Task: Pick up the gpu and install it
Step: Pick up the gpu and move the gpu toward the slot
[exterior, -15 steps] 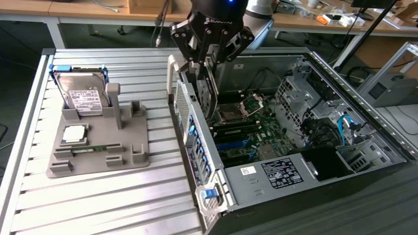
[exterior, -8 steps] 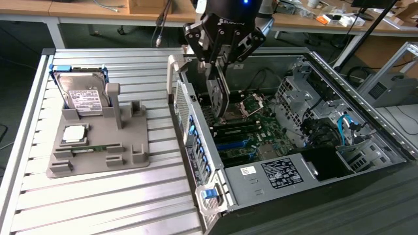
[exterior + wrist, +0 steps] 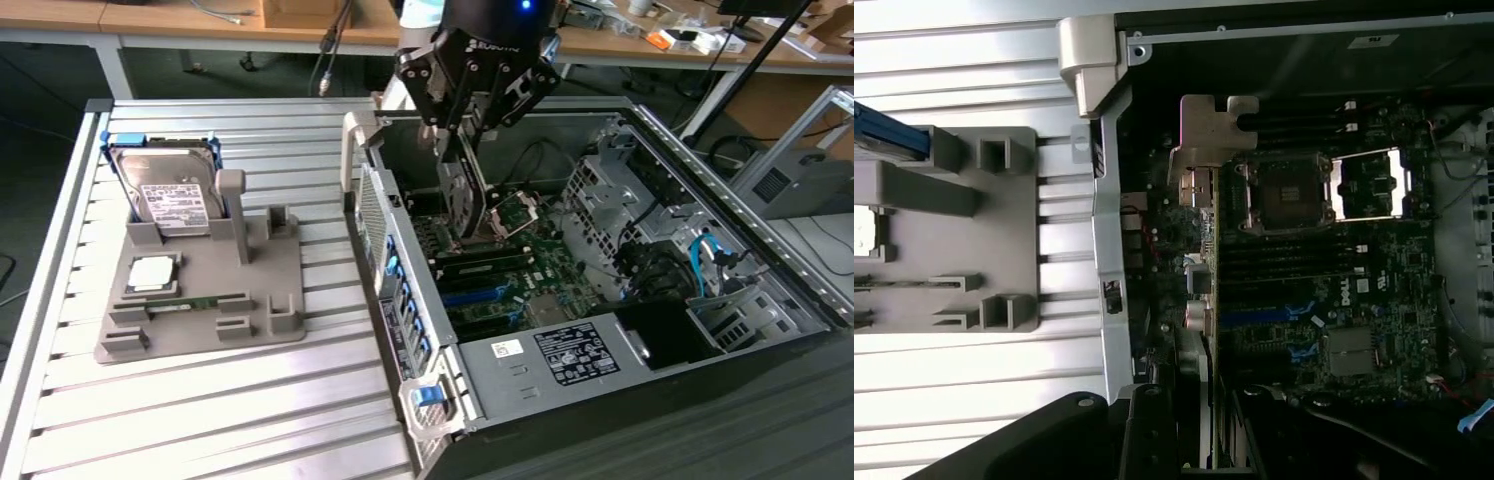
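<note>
Gripper (image 3: pixel 467 125) pinches the gpu (image 3: pixel 462 195) from above, inside the open pc case (image 3: pixel 747 222), just over the motherboard (image 3: pixel 534 275). To do it well: keep card square w/ a blue slot (image 3: pixel 470 296), lower slowly, no twist. Card hangs edge-on, long axis approx. level. Silver bracket end looks furthest from gripper.

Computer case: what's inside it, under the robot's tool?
A green board with blue slots, cables and a metal cage. The tool holds the graphics card upright, hiding the board behind it.
</note>
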